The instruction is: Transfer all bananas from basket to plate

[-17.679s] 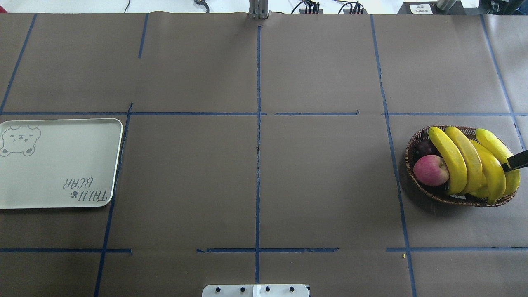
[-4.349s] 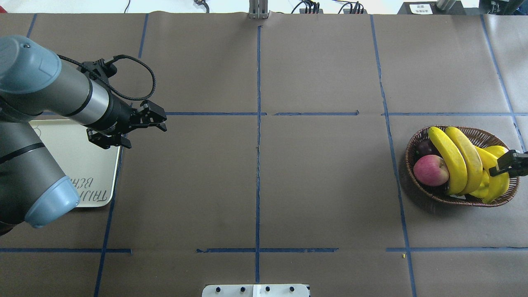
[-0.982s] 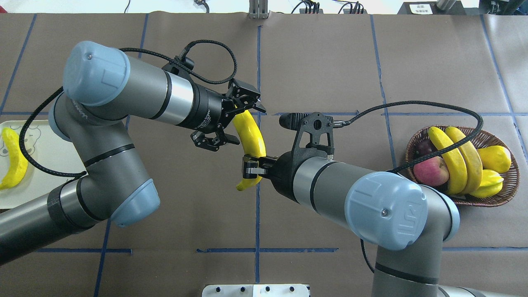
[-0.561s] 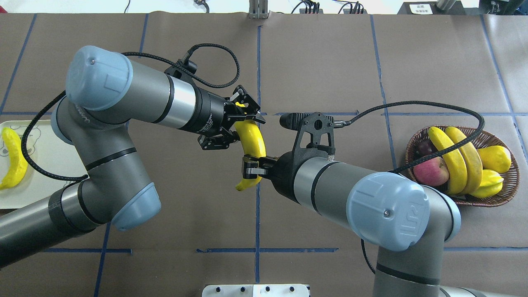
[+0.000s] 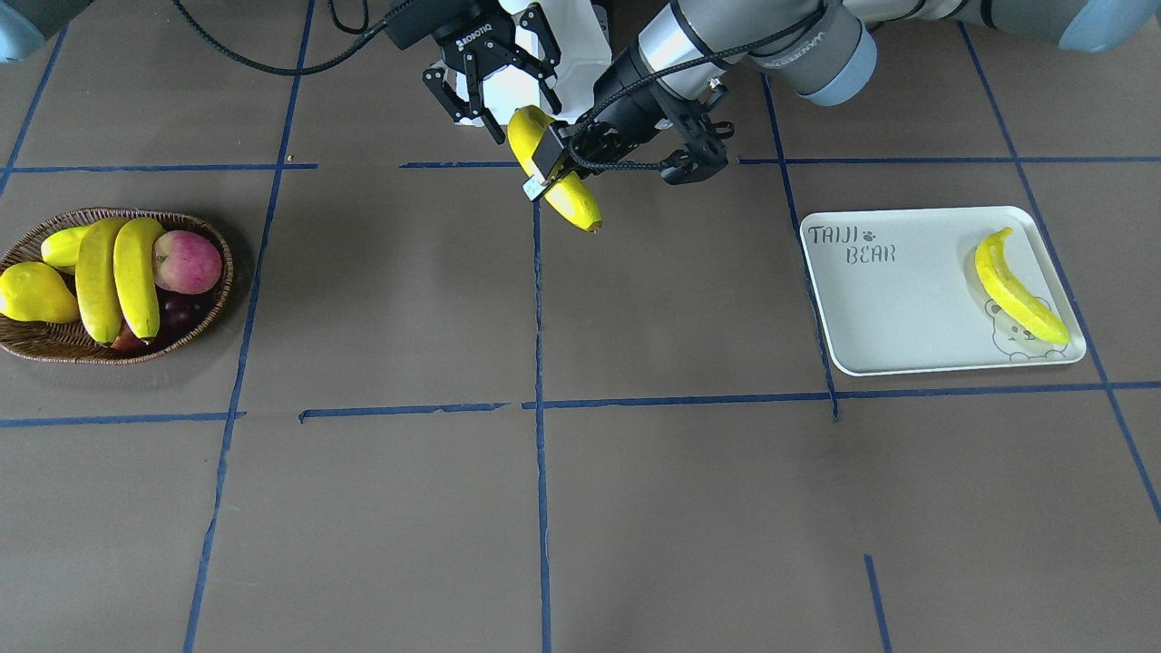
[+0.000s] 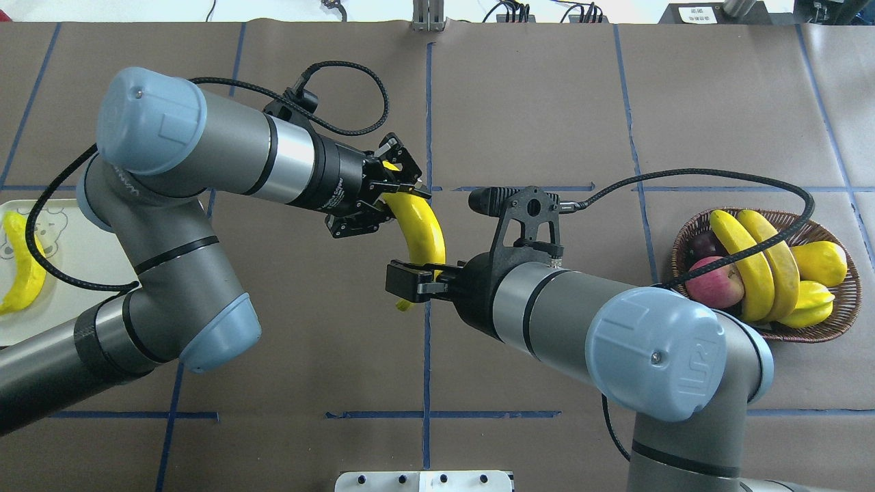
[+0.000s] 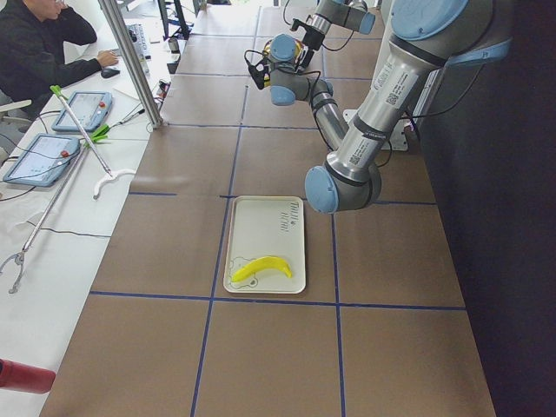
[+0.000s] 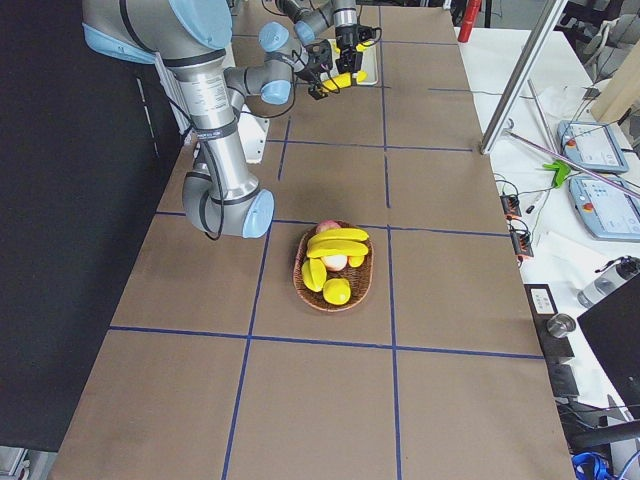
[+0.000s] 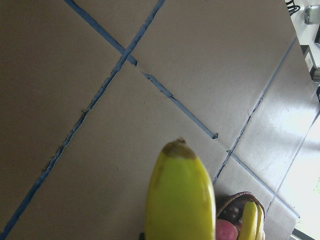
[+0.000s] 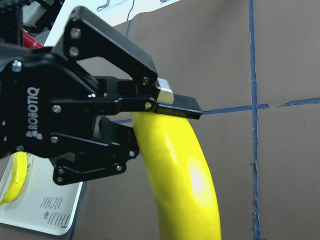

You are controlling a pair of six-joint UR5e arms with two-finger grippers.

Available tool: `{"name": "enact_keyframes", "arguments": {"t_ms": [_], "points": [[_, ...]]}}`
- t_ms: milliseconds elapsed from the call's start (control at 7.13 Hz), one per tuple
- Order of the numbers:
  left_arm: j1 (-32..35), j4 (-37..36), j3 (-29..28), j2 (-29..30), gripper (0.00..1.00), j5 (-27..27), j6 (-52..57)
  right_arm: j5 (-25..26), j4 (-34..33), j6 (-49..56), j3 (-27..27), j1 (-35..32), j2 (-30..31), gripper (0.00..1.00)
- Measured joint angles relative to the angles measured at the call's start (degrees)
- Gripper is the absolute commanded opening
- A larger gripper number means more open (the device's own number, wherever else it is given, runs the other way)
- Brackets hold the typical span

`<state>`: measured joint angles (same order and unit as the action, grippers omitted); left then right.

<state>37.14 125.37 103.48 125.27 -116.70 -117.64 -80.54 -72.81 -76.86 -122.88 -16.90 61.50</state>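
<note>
In the front-facing view we start nearest, across the middle of the frame. The basket [image 5: 204, 322] at the left edge holds two bananas [image 5: 136, 272] lying side by side next to an apple [image 5: 186, 261] and other fruit. The plate [image 5: 889, 308] at the right carries one delivered banana [image 5: 1016, 290] over its bear outline [image 5: 1007, 343]. Basket and plate lie well apart, each on one arm's side. We judge this is why the third banana [image 5: 571, 195] hangs in the air at upper centre, over the middle tape line [image 5: 537, 299], for a hand-over. On its near side, the left gripper [image 10: 155, 125] is clamped across it, fingers closed to its thickness. Farthest back, the right gripper [image 6: 410, 281] sits at the other end with fingers spread wider than the fruit, gripping nothing. We judge the left arm alone carries the load. Legible writing: "TAIJI BEAR" on the plate; "ROBOTIQ" on both gripper bodies.
</note>
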Motion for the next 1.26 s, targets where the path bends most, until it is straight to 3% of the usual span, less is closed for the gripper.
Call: {"name": "enact_keyframes", "arguments": {"t_ms": [281, 561, 842, 1263], "points": [[1.5, -1.3, -2.6, -0.8, 0.00, 0.1, 3.3, -1.8, -2.2, 0.0, -2.8, -0.3, 0.3, 1.00], [4.6, -9.3, -2.7, -6.0, 0.00, -0.3, 17.5, -6.1, -10.5, 0.3, -7.8, -2.3, 0.3, 1.00], [8.2, -18.2, 0.2, -15.1, 0.00, -0.1, 35.0, -14.5, -15.4, 0.7, -9.4, -8.4, 1.0, 1.00], [13.1, -20.0, 0.6, -28.0, 0.00, 0.2, 50.4, -20.7, -16.2, 1.1, -9.1, -14.2, 4.2, 1.00]]}}
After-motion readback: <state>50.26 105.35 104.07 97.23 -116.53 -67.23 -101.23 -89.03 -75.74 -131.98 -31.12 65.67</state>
